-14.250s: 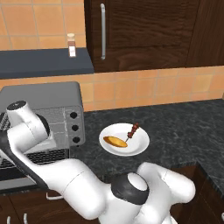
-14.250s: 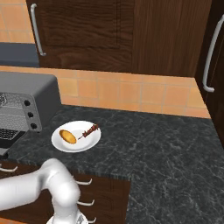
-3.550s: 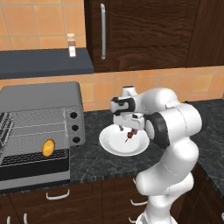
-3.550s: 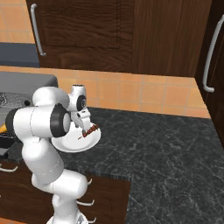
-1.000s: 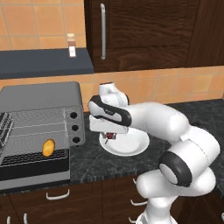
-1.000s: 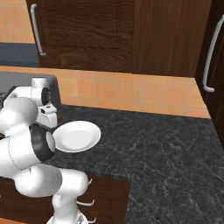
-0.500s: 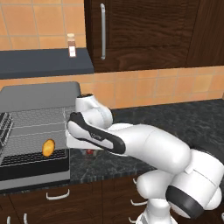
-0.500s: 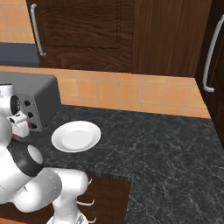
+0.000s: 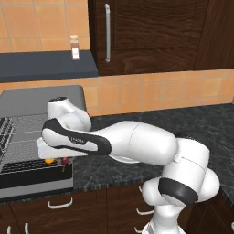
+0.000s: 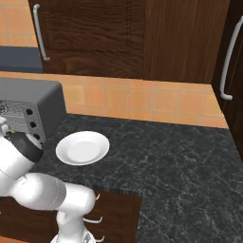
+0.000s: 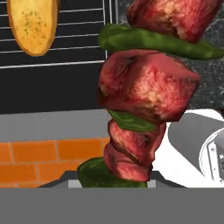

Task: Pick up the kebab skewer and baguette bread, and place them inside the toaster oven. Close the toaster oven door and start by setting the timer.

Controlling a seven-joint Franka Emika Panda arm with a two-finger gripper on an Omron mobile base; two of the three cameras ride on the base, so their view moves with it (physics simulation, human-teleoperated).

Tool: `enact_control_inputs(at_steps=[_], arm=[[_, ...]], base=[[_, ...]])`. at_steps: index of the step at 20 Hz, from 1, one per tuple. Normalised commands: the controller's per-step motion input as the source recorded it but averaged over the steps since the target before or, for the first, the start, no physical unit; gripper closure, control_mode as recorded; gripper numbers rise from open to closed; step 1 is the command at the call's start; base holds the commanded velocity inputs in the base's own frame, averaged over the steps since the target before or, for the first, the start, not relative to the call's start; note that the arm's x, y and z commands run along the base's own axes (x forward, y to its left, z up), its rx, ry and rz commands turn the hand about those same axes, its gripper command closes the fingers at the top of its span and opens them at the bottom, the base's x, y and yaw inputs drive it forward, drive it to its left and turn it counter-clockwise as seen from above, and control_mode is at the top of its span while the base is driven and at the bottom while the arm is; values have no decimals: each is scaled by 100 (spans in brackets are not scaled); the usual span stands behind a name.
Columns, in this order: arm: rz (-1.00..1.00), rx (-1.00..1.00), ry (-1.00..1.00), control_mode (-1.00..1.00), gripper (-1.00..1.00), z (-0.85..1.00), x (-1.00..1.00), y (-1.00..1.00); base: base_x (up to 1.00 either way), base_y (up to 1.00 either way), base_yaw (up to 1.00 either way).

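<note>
The toaster oven stands at the left of the counter, and its door lies folded down flat in front. My gripper hangs low over that door at the oven's mouth, shut on the kebab skewer. Seen from the hand, the kebab skewer rises close up as red meat chunks and green pepper pieces. The golden baguette bread lies on the wire rack inside the oven. From the left base camera a small orange part of the baguette bread peeks out under my hand.
A white plate sits bare on the dark counter to the right of the toaster oven, whose black knobs face the front. A spice bottle stands on the shelf above. My arm spans the counter between plate and oven.
My arm has swung left from the plate to the open oven, carrying the skewer. The hand has moved over the door. The baguette has stayed on the rack.
</note>
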Motion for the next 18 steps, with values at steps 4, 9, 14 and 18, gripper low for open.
enact_control_inputs(at_steps=[4, 9, 14, 18], arm=[[2, 0, -1, -100, 100, 0, 31, 82], [0, 0, -4, -100, 100, 0, 20, 86], [-1, 0, -7, -100, 100, -1, 24, 72], [0, 0, -6, -100, 100, 0, 44, 19]], base=[[0, 0, 0], [0, 0, 0], [0, 0, 0], [0, 0, 0]])
